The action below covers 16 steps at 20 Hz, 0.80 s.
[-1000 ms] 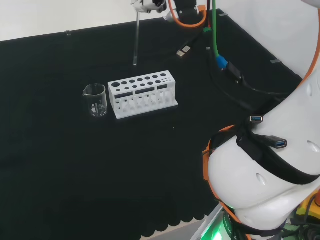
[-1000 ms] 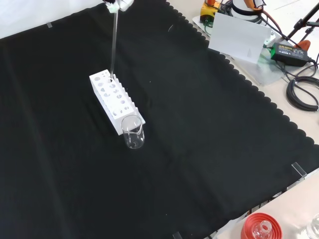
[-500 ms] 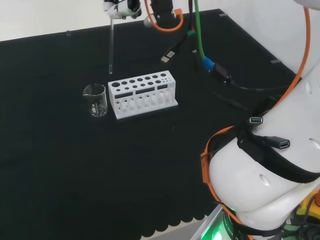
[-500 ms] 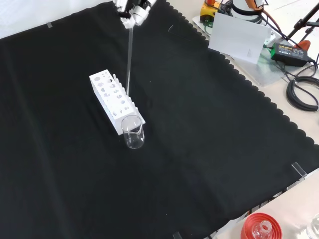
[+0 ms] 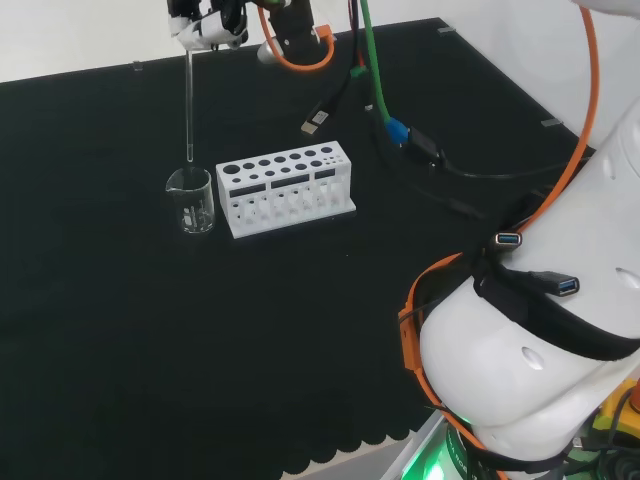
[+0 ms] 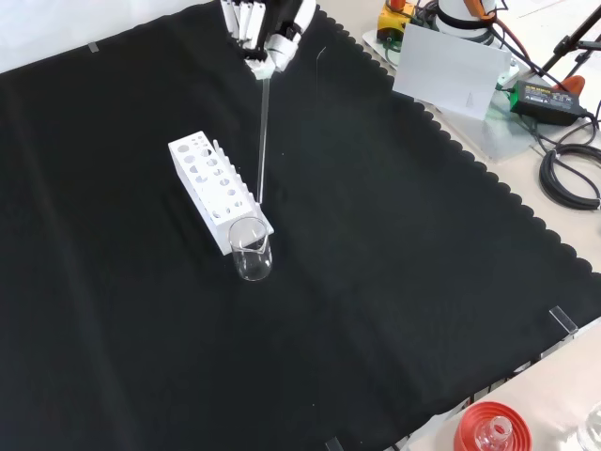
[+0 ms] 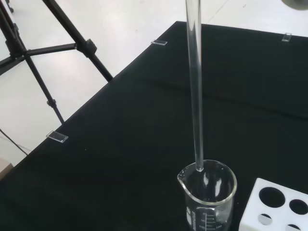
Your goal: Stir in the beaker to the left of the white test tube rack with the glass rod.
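Hand (image 6: 268,38): fingers pinched the glass rod (image 5: 188,105) at its top.
Rod tip: just above the beaker (image 5: 191,200) mouth.
Rack (image 5: 285,188): beside beaker, head view right.

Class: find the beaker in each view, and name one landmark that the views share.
Head view: beaker left of centre, left of the white test tube rack.
Front view: beaker centre-left, at the rack's near end.
Wrist view: beaker under the glass rod's tip.
Shared landmark: the rack.
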Available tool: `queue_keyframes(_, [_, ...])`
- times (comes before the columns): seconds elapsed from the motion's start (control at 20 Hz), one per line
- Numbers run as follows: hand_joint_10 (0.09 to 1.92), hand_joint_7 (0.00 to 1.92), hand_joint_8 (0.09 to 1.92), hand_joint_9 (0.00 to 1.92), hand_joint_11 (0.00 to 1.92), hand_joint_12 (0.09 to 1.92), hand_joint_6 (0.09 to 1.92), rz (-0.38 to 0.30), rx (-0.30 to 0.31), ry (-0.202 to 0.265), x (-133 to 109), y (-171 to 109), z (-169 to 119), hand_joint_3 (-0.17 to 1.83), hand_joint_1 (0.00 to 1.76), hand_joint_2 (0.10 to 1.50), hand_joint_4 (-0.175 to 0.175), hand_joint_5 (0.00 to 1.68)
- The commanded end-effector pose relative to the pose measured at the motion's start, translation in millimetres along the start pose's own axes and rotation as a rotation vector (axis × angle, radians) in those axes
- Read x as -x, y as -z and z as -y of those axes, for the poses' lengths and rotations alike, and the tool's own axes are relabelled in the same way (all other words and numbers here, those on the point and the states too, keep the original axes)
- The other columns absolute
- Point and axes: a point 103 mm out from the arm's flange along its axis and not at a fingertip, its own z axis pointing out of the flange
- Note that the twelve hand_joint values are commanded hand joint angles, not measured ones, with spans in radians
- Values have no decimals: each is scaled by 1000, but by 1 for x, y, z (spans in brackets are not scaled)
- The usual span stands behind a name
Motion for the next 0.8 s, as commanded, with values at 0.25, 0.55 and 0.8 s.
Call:
queue_keyframes(0.25, [545, 1129, 866, 1674, 1548, 649, 855, -12, -19, 37, -7, -16, -21, -175, 1290, 1139, -175, 1080])
queue_keyframes(0.55, [543, 1130, 864, 1675, 1549, 649, 853, -15, -30, 46, -3, -23, -29, -175, 1290, 1138, -175, 1081])
queue_keyframes(0.8, [541, 1131, 862, 1676, 1549, 648, 851, -29, -45, 60, 0, -33, -33, -175, 1290, 1138, -175, 1082])
